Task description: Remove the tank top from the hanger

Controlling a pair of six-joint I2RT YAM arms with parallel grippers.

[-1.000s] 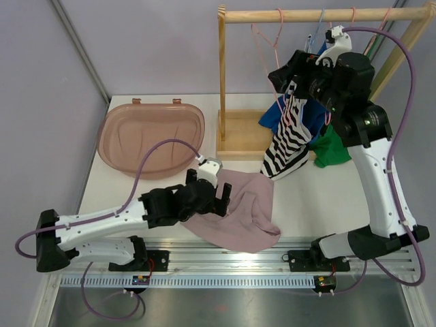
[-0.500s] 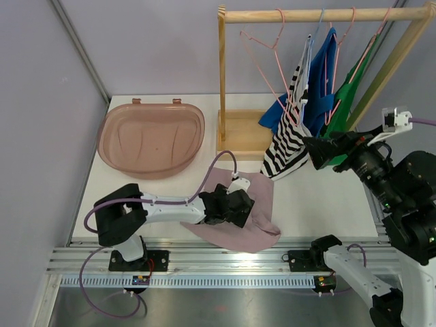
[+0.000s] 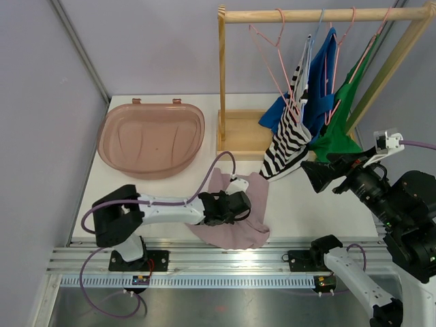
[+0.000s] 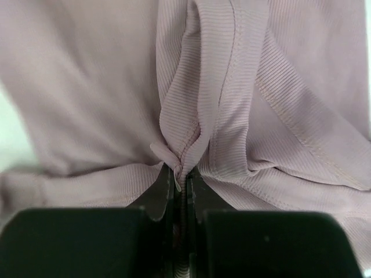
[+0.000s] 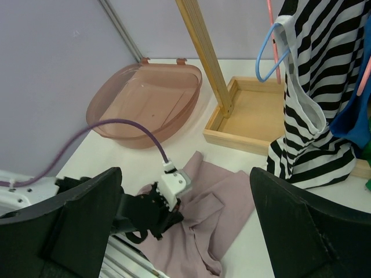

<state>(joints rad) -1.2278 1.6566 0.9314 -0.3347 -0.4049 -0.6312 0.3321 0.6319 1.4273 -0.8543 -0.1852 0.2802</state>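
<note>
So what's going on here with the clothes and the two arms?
The left tool is shut on a fold of the mauve top, which lies crumpled on the table, off any hanger. A pink hanger hangs bare on the rack, beside a striped top, a blue top and a green top. The right tool is open and holds nothing, in the air near the striped top.

Left arm lies low, reaching right, its gripper (image 4: 181,176) pinched tight on a fold of top (image 4: 197,87) just ahead. Right arm is raised, elbow bent, its gripper (image 3: 317,175) spread wide, holding nothing
</note>
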